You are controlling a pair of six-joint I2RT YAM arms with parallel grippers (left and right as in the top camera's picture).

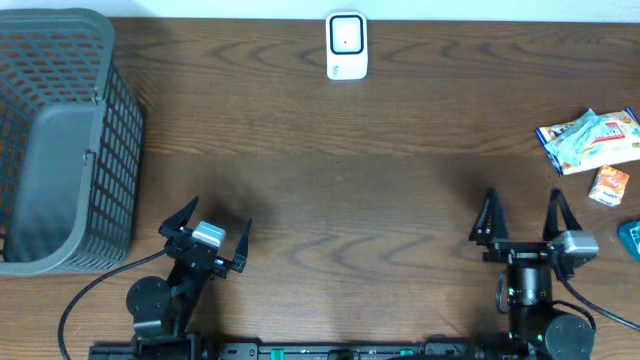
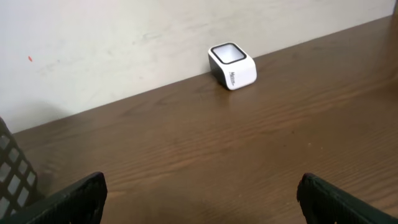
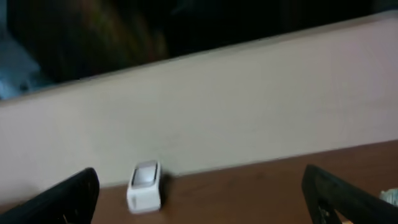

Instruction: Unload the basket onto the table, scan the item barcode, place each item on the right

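Note:
A white barcode scanner [image 1: 347, 45] with a dark window stands at the table's far edge, against the wall; it also shows in the left wrist view [image 2: 232, 65] and the right wrist view [image 3: 144, 185]. Items lie at the right edge: a blue-and-white snack packet [image 1: 590, 140] and a small orange box [image 1: 609, 186]. My left gripper [image 1: 220, 212] hovers open near the front left, nothing between its fingers [image 2: 202, 180]. My right gripper [image 1: 522, 195] stands open at the front right, also with nothing in it [image 3: 200, 174], left of the orange box.
A large dark grey plastic basket [image 1: 60, 140] fills the left side of the table; its mesh corner shows in the left wrist view [image 2: 12, 168]. A teal object [image 1: 632, 238] pokes in at the right edge. Bare brown wood lies between the arms and the scanner.

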